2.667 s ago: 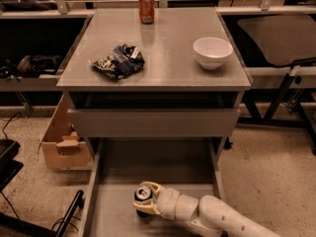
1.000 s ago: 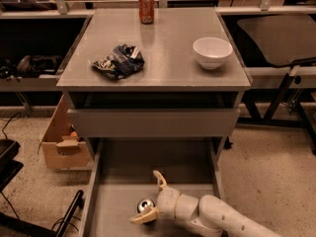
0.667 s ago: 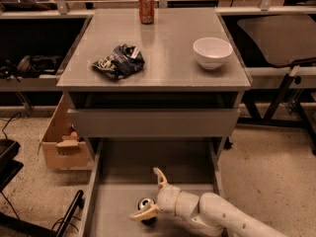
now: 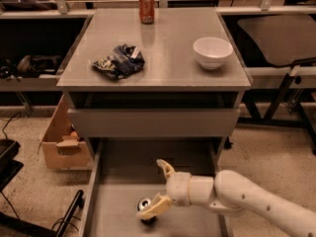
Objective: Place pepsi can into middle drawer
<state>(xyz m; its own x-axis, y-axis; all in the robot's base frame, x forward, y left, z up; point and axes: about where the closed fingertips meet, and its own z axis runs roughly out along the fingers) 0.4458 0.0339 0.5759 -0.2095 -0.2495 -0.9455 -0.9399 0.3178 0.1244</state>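
The pepsi can (image 4: 145, 205) stands on the floor of the open middle drawer (image 4: 118, 206), near its front. Only its silver top and a bit of dark side show. My gripper (image 4: 159, 187) is over the drawer, just right of and above the can. Its fingers (image 4: 165, 168) are spread wide apart and hold nothing. The lower finger lies close beside the can's top. The white arm reaches in from the lower right.
On the cabinet top (image 4: 163, 48) are an orange-red can (image 4: 146, 7) at the back, a crumpled dark chip bag (image 4: 118, 61) at the left and a white bowl (image 4: 212, 52) at the right. A cardboard box (image 4: 59, 147) stands left of the cabinet.
The gripper, shut on the can 2.7 s ago, has opened and let it go. The can now stands on the drawer floor. The gripper has drawn back slightly up and right.
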